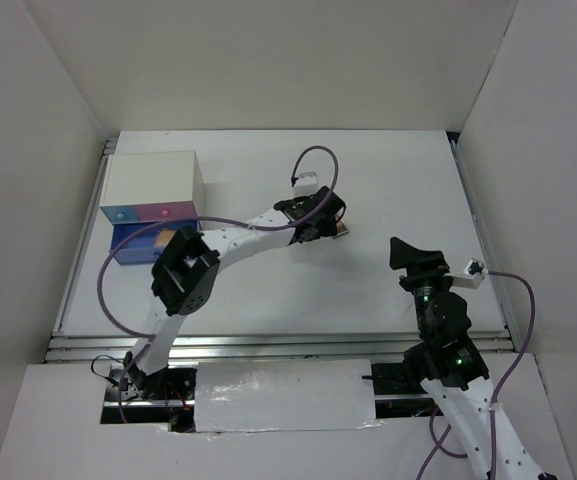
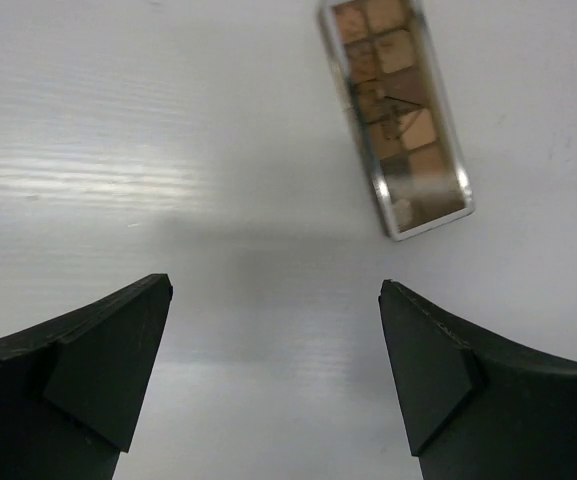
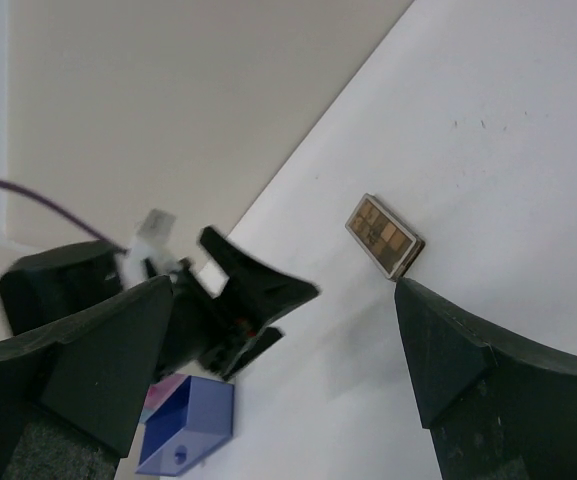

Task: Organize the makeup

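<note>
So the left gripper hangs wide open just short of the brown palette, and the right gripper is wide too, both empty. A blue drawer sits out in front of the white box.

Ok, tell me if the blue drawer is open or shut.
Open. The blue drawer sticks out in front of the white box, toward the arms.

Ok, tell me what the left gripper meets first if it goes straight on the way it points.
Probably the bare white table: the left gripper, jaws open, aims at it. The brown palette lies just off that line, so it looks missed, though depth is unclear.
</note>
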Tool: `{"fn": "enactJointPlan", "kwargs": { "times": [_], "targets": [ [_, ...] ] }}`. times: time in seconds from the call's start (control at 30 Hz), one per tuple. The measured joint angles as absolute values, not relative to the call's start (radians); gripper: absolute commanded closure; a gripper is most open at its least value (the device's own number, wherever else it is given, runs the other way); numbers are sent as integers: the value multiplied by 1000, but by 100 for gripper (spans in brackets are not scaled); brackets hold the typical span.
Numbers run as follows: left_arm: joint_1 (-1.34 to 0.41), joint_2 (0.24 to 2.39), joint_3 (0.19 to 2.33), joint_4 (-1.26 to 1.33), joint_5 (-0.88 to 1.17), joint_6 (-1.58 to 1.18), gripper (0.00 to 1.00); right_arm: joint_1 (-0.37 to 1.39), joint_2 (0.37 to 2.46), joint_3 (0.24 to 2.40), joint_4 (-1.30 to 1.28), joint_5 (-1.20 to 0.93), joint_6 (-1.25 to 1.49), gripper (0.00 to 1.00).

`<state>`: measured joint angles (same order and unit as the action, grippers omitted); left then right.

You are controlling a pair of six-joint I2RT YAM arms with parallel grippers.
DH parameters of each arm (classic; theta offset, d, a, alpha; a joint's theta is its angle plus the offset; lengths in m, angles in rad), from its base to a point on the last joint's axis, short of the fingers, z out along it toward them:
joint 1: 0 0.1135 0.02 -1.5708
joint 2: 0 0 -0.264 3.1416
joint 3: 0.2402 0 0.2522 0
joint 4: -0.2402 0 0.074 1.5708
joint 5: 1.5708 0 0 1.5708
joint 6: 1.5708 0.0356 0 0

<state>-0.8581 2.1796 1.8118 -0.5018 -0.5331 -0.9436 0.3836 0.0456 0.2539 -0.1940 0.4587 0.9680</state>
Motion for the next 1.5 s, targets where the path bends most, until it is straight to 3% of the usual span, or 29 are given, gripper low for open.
{"fn": "enactJointPlan", "kwargs": {
  "times": [0.4,0.77,0.87,1.13,1.3,1.5],
  "targets": [
    [-859,1478,1626,-811,-741,-946,1,384,324,254,-69,405,890,0],
    [-854,793,1075,-948,-689,-813,1,384,731,429,-26,336,767,0],
    [-853,719,976,-929,-681,-780,1,383,913,561,-42,306,645,0],
    [-825,722,934,-885,-664,-724,1,376,1612,1223,-287,145,293,2],
    [-822,704,926,-868,-647,-709,1,362,1874,1413,-482,80,194,2],
    [-823,640,916,-850,-625,-702,1,353,2019,1489,-621,65,162,2]
  ]
}}
